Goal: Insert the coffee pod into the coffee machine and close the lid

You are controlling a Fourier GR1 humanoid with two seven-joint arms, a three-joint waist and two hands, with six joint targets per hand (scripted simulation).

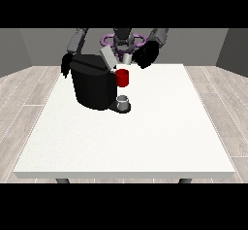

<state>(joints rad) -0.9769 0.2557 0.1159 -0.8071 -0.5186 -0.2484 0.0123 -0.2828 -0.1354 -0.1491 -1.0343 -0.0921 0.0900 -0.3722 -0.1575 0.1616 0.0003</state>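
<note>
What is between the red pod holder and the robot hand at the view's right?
In the front view, a small grey object lies between the red pod holder and that robot hand.

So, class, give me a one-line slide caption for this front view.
Robot behind a white table, lid of the black coffee machine up, hand at the view's right near it.

The table (145,141) has a flat white top with a thin pale front edge. Two dark legs (62,180) show beneath that edge, one near each front corner. The floor (22,103) is laid in light grey-brown wood-look planks, visible on both sides of the table. Plain grey walls (29,47) enclose the room behind. Lighting is even.
</note>
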